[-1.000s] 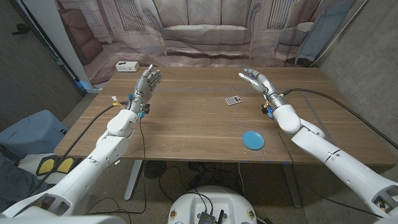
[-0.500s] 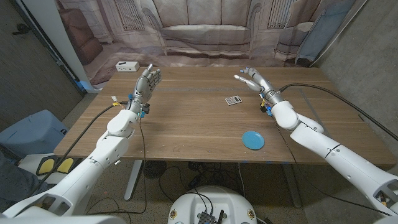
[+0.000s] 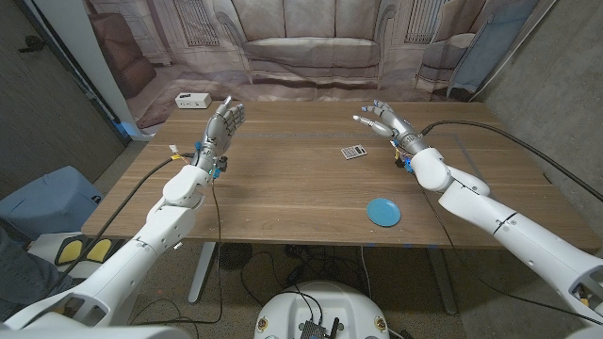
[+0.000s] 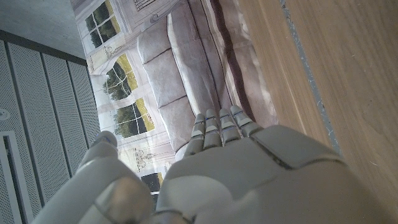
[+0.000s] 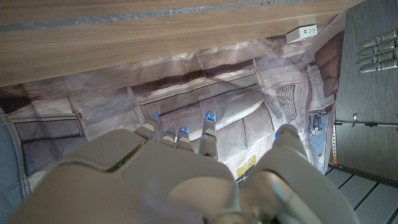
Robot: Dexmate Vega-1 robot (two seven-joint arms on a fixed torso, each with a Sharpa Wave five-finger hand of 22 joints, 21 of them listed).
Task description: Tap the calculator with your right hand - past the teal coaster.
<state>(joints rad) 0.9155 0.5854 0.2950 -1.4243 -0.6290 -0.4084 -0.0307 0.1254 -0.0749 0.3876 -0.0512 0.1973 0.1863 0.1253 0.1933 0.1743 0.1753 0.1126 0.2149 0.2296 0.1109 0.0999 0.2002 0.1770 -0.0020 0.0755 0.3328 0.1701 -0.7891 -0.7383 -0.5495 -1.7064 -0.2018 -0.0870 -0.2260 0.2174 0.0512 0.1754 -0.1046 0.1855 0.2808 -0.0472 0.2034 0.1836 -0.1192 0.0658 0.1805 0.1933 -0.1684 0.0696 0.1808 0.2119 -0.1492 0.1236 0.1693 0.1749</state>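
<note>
Both arms reached forward from the near corners. The left robot hand (image 3: 224, 122) stood raised, fingers together and pointing up, holding nothing. The right robot hand (image 3: 383, 120) hung in the air, fingers apart and extended toward the left, holding nothing.

Wooden worktop (image 3: 283, 179) sits in front of a printed backdrop (image 3: 311, 47) showing a sofa and tall windows. Grey perforated panels (image 3: 556, 66) line the ceiling, and cables (image 3: 264, 268) trail across the floor underneath.
</note>
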